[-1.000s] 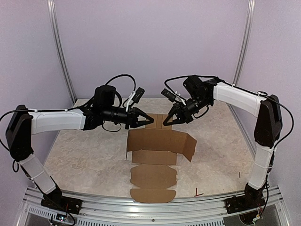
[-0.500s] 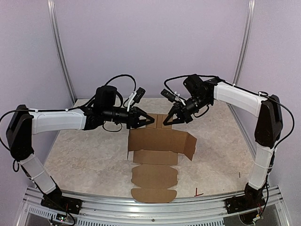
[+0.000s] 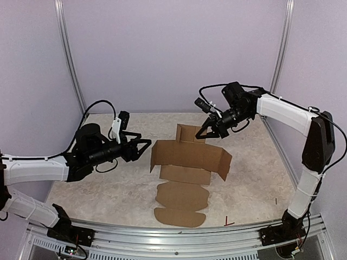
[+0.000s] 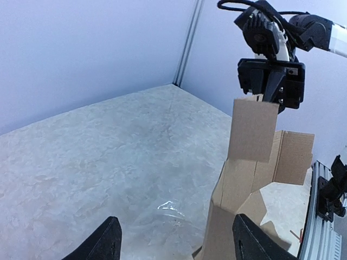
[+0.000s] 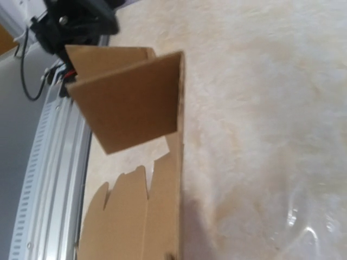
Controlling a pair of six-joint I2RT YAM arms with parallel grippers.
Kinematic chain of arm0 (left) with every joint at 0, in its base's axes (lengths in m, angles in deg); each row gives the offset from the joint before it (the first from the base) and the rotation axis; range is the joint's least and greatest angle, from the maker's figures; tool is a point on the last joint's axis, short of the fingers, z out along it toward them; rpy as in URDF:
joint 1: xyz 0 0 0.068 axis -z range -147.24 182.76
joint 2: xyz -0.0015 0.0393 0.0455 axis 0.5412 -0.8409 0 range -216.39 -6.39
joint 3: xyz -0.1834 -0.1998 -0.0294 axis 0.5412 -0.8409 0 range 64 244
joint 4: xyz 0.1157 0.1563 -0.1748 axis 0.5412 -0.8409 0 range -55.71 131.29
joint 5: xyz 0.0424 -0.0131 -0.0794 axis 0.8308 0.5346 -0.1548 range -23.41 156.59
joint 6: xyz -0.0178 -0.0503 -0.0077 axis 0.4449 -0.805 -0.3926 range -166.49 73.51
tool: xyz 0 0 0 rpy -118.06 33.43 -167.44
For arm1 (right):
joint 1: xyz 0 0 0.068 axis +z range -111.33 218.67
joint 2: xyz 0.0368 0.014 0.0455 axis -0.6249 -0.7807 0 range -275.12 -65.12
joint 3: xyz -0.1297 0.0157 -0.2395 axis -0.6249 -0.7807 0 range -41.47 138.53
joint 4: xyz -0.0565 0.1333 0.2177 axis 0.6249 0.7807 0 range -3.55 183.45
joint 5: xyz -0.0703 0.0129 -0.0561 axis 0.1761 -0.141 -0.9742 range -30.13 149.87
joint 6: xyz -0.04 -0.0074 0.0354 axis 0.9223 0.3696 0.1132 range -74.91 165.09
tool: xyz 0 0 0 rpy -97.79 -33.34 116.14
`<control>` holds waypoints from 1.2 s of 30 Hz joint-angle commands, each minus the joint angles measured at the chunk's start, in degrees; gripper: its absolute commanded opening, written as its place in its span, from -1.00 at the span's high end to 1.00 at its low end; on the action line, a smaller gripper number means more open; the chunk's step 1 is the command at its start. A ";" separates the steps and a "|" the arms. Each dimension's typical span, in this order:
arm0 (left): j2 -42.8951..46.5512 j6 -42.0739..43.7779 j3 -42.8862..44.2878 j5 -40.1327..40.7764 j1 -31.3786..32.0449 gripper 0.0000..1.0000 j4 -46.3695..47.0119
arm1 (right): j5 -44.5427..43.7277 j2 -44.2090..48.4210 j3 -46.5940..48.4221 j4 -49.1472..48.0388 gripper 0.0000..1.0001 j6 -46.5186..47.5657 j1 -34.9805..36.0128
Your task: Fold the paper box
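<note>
The paper box is held mostly raised mid-counter, with its far flap lifted. Up there the right gripper is clenched on that flap, while the left gripper hangs released, apart at the left. It looks like early folding, and next the left should probably raise a side wall.

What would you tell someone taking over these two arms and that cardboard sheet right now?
Left end effector: open, empty, hovering left of the paper box.
Right end effector: shut on the box's far flap, holding it upright.
Box: mostly raised off the table, with its side wings partly raised and the rounded near flaps lying flat.
Done: far flap lifted.
Left: nearly all the folding and closing.
</note>
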 commanded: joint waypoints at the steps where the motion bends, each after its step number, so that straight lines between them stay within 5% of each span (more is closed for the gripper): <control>1: 3.03 -7.11 -10.92 9.91 1.12 -0.38 10.75 | 2.86 3.61 -2.78 -5.42 1.00 -5.17 -2.73; 7: -2.87 -12.65 -17.28 9.68 2.83 -0.38 24.09 | 9.29 4.43 -4.63 -9.72 1.00 -10.49 -6.07; 19: -27.38 -22.22 -7.08 -3.60 1.98 -0.29 43.82 | 10.16 8.48 -8.80 -14.97 1.00 -14.92 -7.06; 30: -37.65 -29.64 -4.97 -13.56 0.66 0.75 58.56 | 9.01 8.89 -11.38 -18.37 1.00 -17.52 -8.11; 36: -37.84 -29.27 -5.18 -15.35 -0.70 1.00 58.41 | 6.23 8.07 -7.13 -9.12 0.14 -10.24 -8.23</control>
